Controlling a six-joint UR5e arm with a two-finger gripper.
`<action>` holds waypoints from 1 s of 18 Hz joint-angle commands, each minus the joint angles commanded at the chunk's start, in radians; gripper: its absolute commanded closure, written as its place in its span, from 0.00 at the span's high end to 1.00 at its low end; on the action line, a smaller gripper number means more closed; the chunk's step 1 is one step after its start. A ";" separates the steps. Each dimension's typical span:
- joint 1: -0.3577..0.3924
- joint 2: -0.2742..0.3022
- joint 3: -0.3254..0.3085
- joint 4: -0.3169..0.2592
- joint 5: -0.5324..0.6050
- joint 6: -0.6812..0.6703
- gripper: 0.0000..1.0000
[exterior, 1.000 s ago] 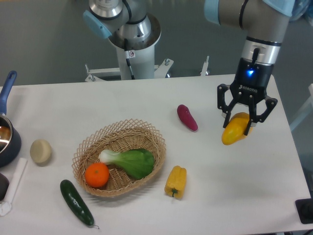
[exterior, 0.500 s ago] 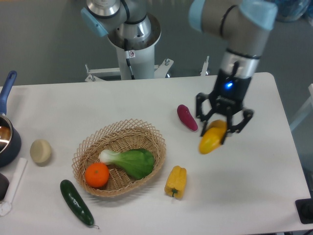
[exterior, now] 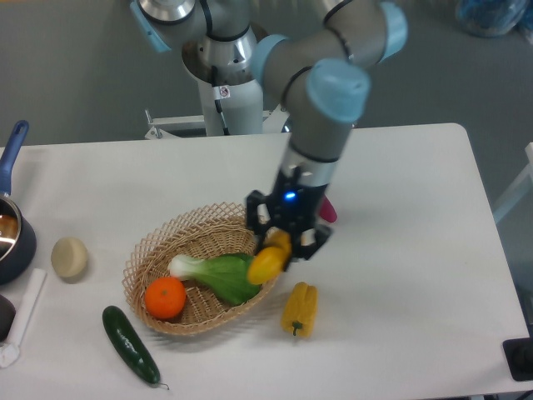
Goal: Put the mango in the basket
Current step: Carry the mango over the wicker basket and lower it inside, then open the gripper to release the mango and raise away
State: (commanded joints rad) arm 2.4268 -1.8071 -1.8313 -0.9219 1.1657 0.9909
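Observation:
The mango [exterior: 268, 260], yellow with an orange blush, hangs in the air over the right rim of the basket [exterior: 166, 240]. My gripper [exterior: 281, 242] is shut on the mango, its black fingers clasping the fruit's upper end. The tan wicker basket sits at the table's centre-left and holds an orange [exterior: 165, 297] and a leafy bok choy [exterior: 221, 275]. The mango's lower tip is just above the bok choy's leaves.
A yellow bell pepper [exterior: 300, 309] lies just right of the basket. A purple sweet potato [exterior: 329, 210] is partly hidden behind the arm. A cucumber [exterior: 130, 344] lies at the front left, a pale round potato [exterior: 69, 257] and a blue pot [exterior: 10, 233] at the left edge.
The arm has swung left across the table, carrying the mango from the right side to above the basket's right rim. The gripper has stayed shut on it.

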 joint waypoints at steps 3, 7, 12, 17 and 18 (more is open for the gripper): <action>-0.034 0.011 -0.031 -0.002 0.017 -0.002 0.26; -0.051 0.002 -0.049 -0.003 0.022 0.000 0.38; -0.061 -0.015 -0.039 -0.002 0.023 0.047 1.00; -0.054 -0.006 -0.008 0.000 0.023 0.051 1.00; -0.051 -0.006 0.006 0.000 0.025 0.051 1.00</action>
State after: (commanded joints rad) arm 2.3761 -1.8132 -1.8256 -0.9219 1.1904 1.0416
